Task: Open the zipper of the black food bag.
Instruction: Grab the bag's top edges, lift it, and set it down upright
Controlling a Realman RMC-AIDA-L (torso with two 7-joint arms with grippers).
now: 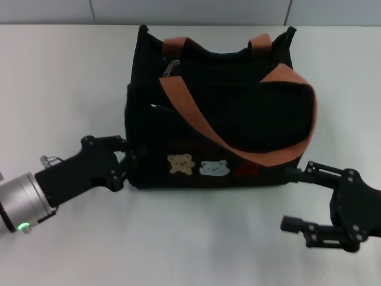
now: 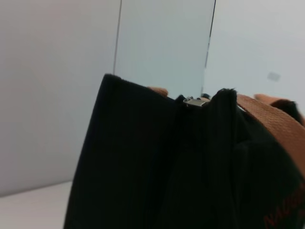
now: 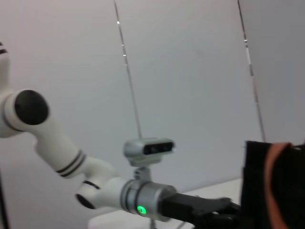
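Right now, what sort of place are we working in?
Probably a lab or test bench: a bare white table, plain pale wall panels behind it, and only the black food bag set out between the left gripper and right gripper.

The black food bag [image 1: 226,113] stands upright on the white counter [image 1: 65,77], its bear, cat and red patches facing forward. Brown-orange straps [image 1: 238,149] drape over its top and front. The zipper [image 1: 171,67] shows its silver pull at the bag's top left end. The left pincer [image 1: 126,162] presses against the bag's lower left corner. The right pincer [image 1: 292,199] sits spread wide by the lower right corner, one finger just beside the bag
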